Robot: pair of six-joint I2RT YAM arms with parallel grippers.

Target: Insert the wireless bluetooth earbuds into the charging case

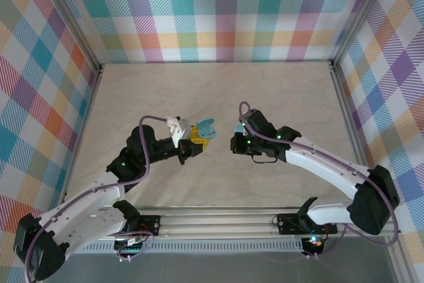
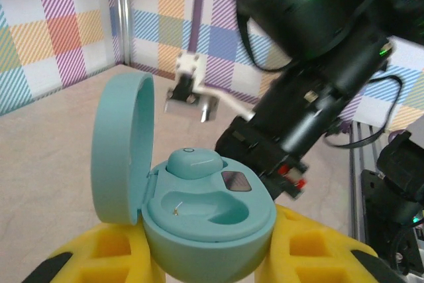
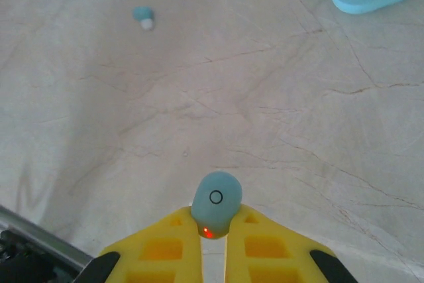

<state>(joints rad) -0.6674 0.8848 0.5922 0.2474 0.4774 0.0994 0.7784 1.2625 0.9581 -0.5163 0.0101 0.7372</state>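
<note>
- Left wrist view: left claw (image 2: pixel 209 260) clamped on the open teal pebble-shaped plastic charging case (image 2: pixel 199 220); one socket (image 2: pixel 215 211) empty.
- Right wrist view: right claw (image 3: pixel 213 233) pinches a pale blue rounded plastic earbud (image 3: pixel 216 200), bottom centre.
- Top external view: charging case is held up near, left of that claw.

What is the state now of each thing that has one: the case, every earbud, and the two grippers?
charging case: lid open, one slot filled, one empty.
seated earbud: sitting in a slot of the case.
held earbud: pinched in the right gripper, red light on.
loose earbud: lying free on the table.
left gripper: shut on the charging case.
right gripper: shut on the held earbud.
</note>
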